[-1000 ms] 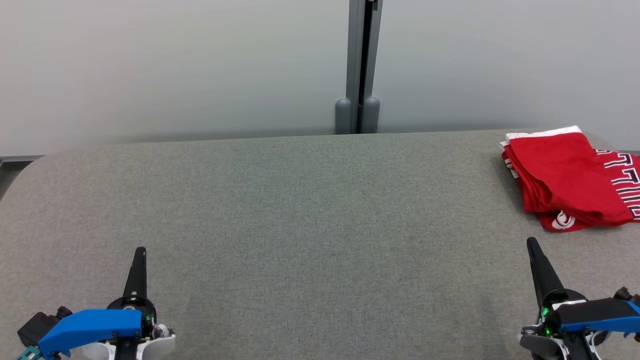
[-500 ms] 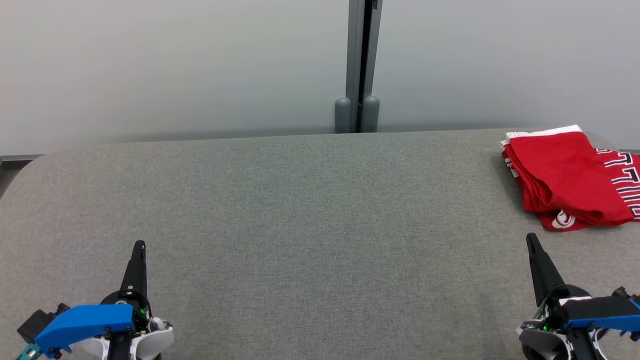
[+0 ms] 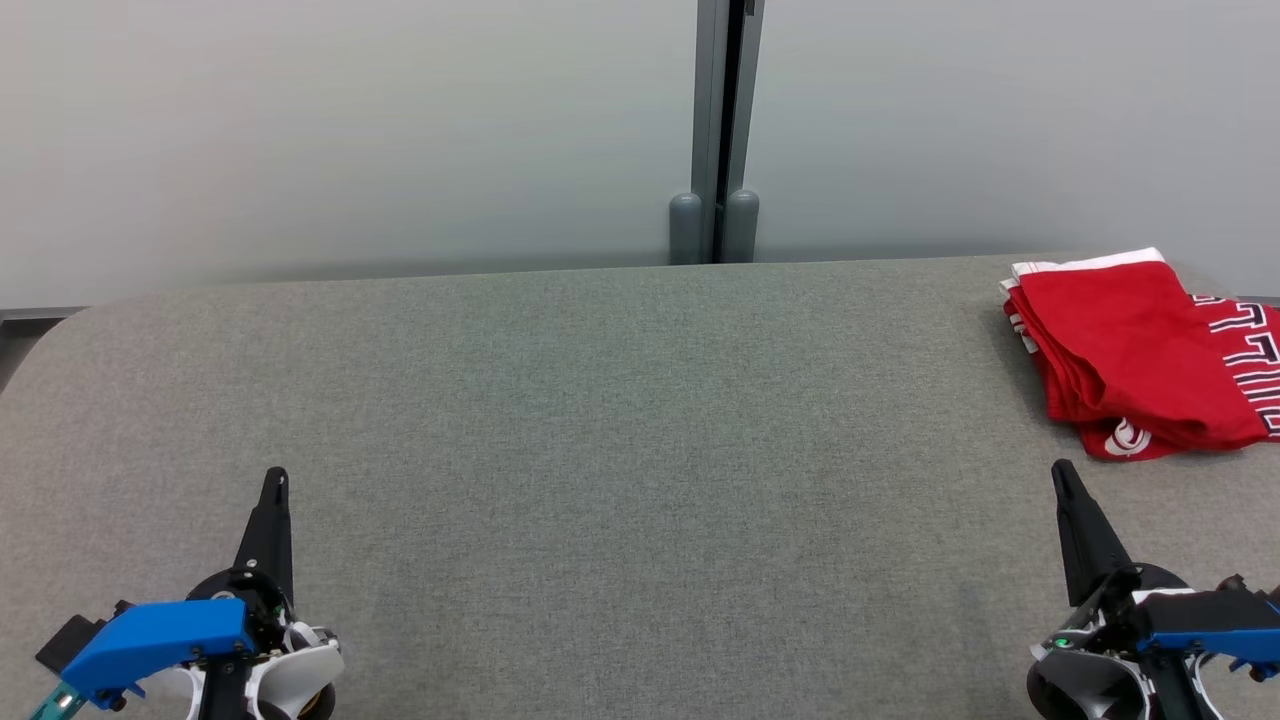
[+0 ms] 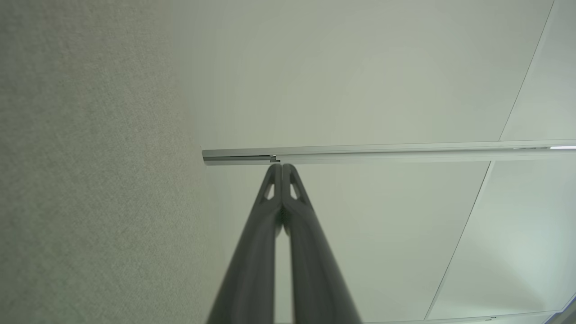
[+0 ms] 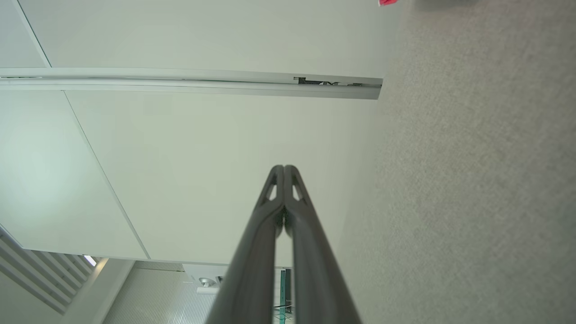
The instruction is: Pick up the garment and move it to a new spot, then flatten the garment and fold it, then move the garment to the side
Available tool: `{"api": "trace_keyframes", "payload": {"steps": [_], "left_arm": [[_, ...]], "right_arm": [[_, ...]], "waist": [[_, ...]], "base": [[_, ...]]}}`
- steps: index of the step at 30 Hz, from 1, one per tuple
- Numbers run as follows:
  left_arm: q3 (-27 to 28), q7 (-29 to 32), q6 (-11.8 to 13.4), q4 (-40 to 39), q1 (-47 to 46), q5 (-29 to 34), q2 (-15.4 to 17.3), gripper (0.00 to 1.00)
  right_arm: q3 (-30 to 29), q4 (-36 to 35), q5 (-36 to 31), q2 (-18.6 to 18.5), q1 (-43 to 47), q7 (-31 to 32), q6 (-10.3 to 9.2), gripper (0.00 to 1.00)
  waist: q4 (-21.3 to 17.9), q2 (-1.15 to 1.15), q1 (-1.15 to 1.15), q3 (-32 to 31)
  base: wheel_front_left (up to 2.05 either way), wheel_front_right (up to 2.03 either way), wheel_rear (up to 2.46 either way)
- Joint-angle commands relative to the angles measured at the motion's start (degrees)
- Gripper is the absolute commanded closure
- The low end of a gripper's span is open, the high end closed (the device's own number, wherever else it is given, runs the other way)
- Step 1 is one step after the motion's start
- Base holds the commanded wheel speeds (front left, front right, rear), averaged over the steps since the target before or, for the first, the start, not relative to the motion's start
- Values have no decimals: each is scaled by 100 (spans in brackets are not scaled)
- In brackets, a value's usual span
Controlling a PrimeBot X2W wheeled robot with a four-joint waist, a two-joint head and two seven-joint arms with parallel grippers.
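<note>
Grey table against pale wall, post behind. Red garment lies folded far right of post. Nearer, left gripper and right gripper flank post, jaws closed, empty. Side-move seemingly done; next move likely none.

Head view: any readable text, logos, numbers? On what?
Red garment, dark-and-white block lettering along its right side: sideways, cut by the frame edge, unreadable.
Same garment, lower edge: white swirl logo, no letters.
No other text legible.
</note>
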Motion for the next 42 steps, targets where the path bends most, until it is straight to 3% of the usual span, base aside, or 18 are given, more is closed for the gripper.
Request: {"api": "trace_keyframes", "payload": {"steps": [1,42], "left_arm": [[18,25,-52,-33,-81,-88,-15,100],[21,42,-52,-33,-78,-123,-16,100]], "right_arm": [[2,15,101,-45,-83,19,2,100],[2,16,141,-44,-81,27,2,100]], "waist": [[0,0,0,1],[0,0,0,3]], "base": [[0,0,0],[0,0,0]]}}
